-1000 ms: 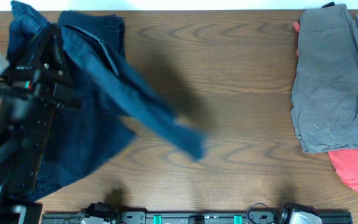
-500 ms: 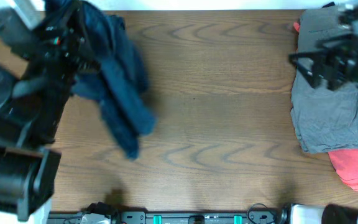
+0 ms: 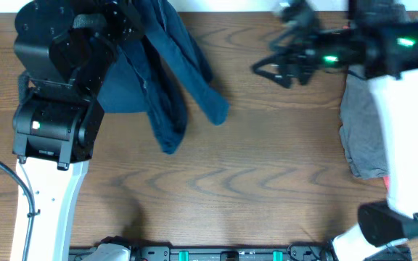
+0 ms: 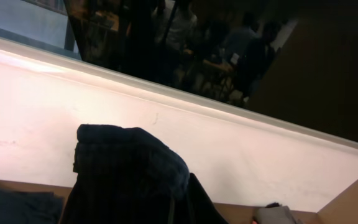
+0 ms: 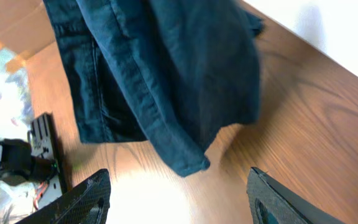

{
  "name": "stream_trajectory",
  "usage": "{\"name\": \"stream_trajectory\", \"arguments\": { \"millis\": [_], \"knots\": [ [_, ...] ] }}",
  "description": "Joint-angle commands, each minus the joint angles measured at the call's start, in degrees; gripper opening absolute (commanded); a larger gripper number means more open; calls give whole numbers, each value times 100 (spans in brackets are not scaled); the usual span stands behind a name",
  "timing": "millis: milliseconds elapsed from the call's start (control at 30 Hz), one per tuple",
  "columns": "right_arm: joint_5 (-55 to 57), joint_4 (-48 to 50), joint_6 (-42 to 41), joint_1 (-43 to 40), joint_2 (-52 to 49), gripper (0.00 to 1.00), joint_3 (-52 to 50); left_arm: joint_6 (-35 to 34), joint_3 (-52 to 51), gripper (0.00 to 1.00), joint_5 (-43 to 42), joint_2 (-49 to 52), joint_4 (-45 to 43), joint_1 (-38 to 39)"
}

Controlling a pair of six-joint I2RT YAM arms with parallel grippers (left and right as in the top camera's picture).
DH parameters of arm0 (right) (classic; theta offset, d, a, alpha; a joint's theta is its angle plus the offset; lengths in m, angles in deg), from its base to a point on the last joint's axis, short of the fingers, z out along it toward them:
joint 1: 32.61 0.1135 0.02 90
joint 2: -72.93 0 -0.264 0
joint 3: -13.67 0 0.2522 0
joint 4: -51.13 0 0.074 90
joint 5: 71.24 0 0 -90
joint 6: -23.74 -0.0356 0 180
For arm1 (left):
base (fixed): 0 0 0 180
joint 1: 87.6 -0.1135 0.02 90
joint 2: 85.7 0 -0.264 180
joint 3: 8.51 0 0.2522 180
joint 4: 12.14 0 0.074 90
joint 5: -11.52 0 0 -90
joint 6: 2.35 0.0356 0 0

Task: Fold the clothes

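The navy-blue shorts (image 3: 171, 83) hang bunched from my left gripper (image 3: 125, 18) at the table's back left, one leg trailing down to the right. In the left wrist view the dark fabric (image 4: 129, 177) takes up the lower middle and hides the fingers; the gripper is shut on it. My right gripper (image 3: 263, 70) hovers open over the middle back of the table, pointing left at the shorts and apart from them. In the right wrist view the shorts (image 5: 166, 81) hang ahead of the open fingers (image 5: 86, 199), with nothing between them.
Grey trousers (image 3: 358, 138) lie at the right edge of the table, partly under my right arm (image 3: 405, 109). They also show in the left wrist view as a small patch, grey trousers (image 4: 278, 214). A white wall runs behind the table's back edge.
The left arm has lowered the shorts a little toward the back, so they hang bunched. The right arm has swung in from the right to the middle, and its jaws have opened.
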Motion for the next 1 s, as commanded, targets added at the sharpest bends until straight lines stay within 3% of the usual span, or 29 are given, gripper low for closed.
{"name": "stream_trajectory", "arguments": {
  "millis": [0, 367, 667, 967],
  "knots": [
    [39, 345, -157, 573, -455, 69, 7, -63, 103, 6, 2, -59, -155, -17],
    [1071, 1812, -1115, 1934, -1488, 78, 7, -68, 103, 6, 120, -50, -129, -20],
    [1696, 1937, -1342, 2413, -1683, 74, 4, -61, 103, 6, 249, -50, -109, -20],
    [1226, 1674, -1335, 2463, -1694, 74, 4, 0, 103, 6, 463, -44, 44, -24]
  ]
}}
